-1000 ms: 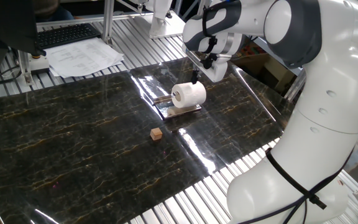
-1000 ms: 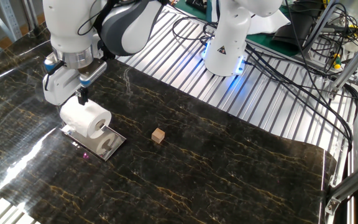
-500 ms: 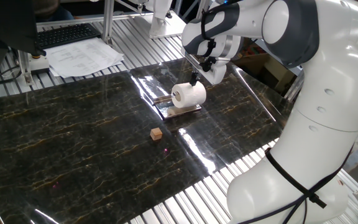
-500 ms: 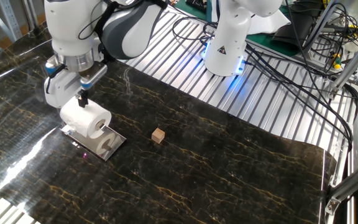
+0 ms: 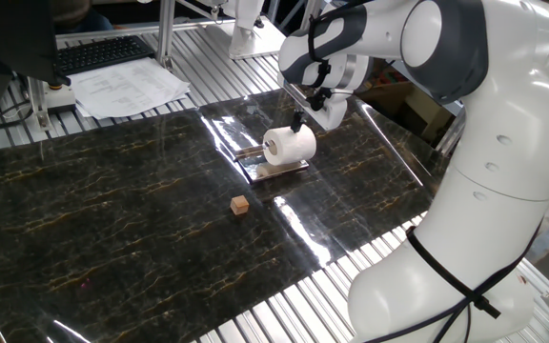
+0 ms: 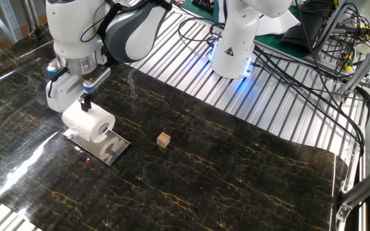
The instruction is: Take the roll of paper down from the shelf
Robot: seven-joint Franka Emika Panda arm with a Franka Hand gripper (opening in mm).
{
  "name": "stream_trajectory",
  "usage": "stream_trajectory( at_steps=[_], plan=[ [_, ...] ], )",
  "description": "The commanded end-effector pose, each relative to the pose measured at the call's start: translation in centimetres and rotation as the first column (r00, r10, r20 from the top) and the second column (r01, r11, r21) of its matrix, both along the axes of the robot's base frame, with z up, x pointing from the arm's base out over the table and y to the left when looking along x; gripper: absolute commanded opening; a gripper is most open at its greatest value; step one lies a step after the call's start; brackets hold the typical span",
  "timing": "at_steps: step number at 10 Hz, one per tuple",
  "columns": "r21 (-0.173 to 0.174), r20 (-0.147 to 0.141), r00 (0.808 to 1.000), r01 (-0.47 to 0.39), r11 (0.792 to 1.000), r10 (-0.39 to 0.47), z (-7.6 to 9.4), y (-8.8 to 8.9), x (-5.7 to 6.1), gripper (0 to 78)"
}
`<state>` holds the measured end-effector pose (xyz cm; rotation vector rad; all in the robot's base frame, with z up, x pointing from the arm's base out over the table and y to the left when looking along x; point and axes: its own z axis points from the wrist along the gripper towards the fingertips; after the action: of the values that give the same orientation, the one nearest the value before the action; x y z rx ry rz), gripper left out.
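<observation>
The claw [image 5: 298, 122] hung just above the far end of the roll of paper [image 5: 290, 145], its dark fingertips [image 6: 85, 101] pointing down at the roll's upper edge. Only one fingertip showed clearly in either view, but the jaws were shut — whether they touched the paper could not be told.

The roll lay on its side on the shelf [image 5: 280, 171], a low shiny metal platform, with its hollow core facing the near left in one fixed view. In the other fixed view the roll [image 6: 90, 123] covered the far part of the shelf [image 6: 111, 150], and a bare strip of metal stuck out at the near right.

Near the shelf but apart from it, a small tan cube [image 5: 241, 204] sat on the dark marble-patterned tabletop [image 5: 112, 229]. In the other fixed view the cube [image 6: 164, 140] lay to the right of the shelf.

Farther out — beyond the tabletop's far left edge — printed paper sheets [image 5: 127, 88] lay on the ribbed metal bench beside a black keyboard [image 5: 103, 52].
</observation>
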<state>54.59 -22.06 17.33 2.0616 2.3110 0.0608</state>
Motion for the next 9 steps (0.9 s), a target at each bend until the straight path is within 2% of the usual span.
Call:
stream_trajectory(
  at_steps=[1,3,4,9],
  plan=[
    [-0.003,0.000,1.000,0.003,1.000,-0.003,0.06,-0.07,0.07,0.0],
    [-0.005,0.000,1.000,0.013,1.000,-0.013,0.06,-0.07,0.07,0.0],
    [-0.005,0.002,1.000,0.014,1.000,-0.014,0.06,-0.07,0.07,77.5],
    [-0.005,0.002,1.000,0.014,1.000,-0.014,0.06,-0.07,0.07,77.5]
  ],
)
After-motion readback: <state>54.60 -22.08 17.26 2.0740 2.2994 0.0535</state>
